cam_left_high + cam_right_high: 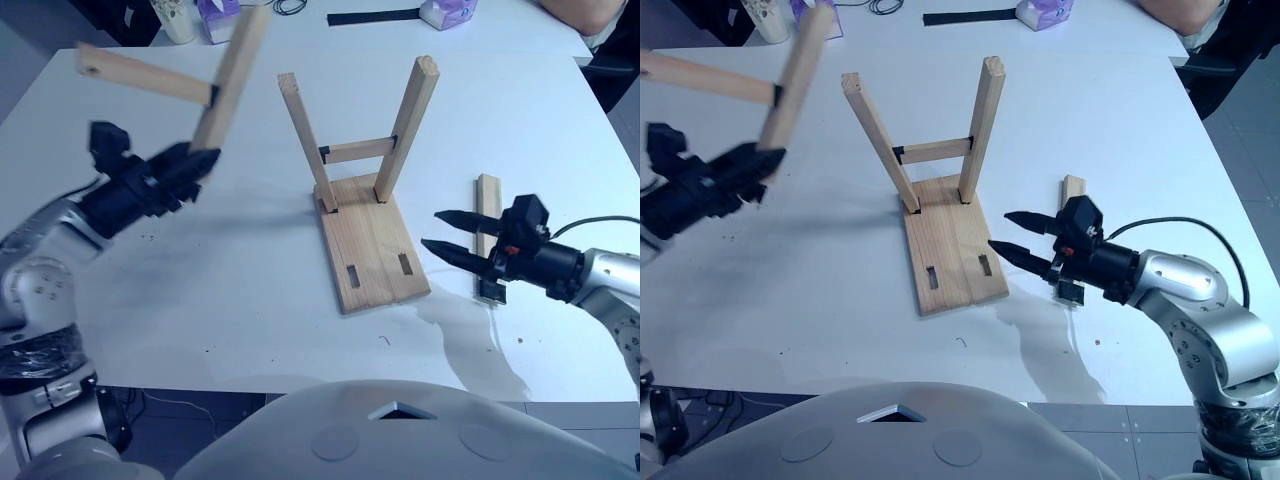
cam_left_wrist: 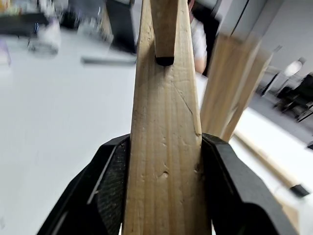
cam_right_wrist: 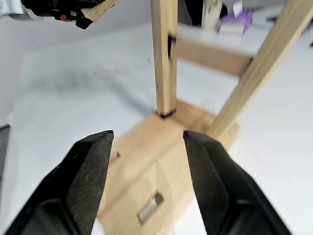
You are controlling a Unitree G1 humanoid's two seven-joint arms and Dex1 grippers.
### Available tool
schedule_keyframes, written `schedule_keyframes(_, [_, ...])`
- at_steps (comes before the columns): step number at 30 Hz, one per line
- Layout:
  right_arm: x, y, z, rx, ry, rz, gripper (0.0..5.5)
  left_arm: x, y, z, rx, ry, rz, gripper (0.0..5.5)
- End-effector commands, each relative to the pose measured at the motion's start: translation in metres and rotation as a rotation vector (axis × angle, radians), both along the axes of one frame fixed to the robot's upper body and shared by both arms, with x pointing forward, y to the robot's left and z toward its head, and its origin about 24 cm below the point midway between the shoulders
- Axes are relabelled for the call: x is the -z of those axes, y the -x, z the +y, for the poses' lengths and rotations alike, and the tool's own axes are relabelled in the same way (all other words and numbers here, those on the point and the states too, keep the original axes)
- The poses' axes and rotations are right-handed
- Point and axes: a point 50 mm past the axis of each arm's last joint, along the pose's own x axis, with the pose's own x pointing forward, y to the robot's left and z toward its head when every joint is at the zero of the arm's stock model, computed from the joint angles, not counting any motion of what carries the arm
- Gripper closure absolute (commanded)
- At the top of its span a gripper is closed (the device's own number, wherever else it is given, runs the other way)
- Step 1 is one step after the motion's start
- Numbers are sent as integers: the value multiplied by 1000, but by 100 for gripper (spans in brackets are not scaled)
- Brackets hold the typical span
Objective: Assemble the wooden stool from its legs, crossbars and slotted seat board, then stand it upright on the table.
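Left eye view is showing the slotted seat board (image 1: pixel 375 250) lying flat in the middle of the worktop (image 1: pixel 200 300), two legs (image 1: pixel 408 125) and a crossbar (image 1: pixel 357 151) standing in its far slots. The left gripper (image 1: pixel 203 160) is clamping a second leg pair (image 1: pixel 232 80) aloft toward the left edge, while the right gripper (image 1: pixel 430 229) is hovering half open beside the board, by a loose bar (image 1: pixel 487 205).

table (image 1: pixel 200 300): white, wide | floor (image 1: pixel 1252 170): grey, beyond right edge

Readable text: none.
Cup (image 1: pixel 176 20) and packets (image 1: pixel 218 18) at the counter's (image 1: pixel 250 300) far edge: print too small to read.
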Motion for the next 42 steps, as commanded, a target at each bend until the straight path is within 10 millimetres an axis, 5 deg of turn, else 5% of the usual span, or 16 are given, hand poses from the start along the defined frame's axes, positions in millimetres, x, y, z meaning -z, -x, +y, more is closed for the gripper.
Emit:
schedule_keyframes(1, [-33, -12, 0, -31, -101, -63, 286, -53, 9, -23, 213, 61, -161, 347])
schedule_keyframes(6, [-71, -21, 8, -165, -209, -100, 286, -71, 36, -77, 564, 89, -182, 347])
schedule_keyframes(13, [-111, -16, 19, -456, -370, -44, 213, -62, 53, -103, 745, 77, -133, 347])
schedule_keyframes(16, [-114, -17, 23, -504, -365, -22, 182, -58, 56, -109, 797, 60, -120, 347])
schedule_keyframes(42, [-104, -23, 44, -531, -303, -53, 207, -28, 52, -111, 813, -70, -59, 347])
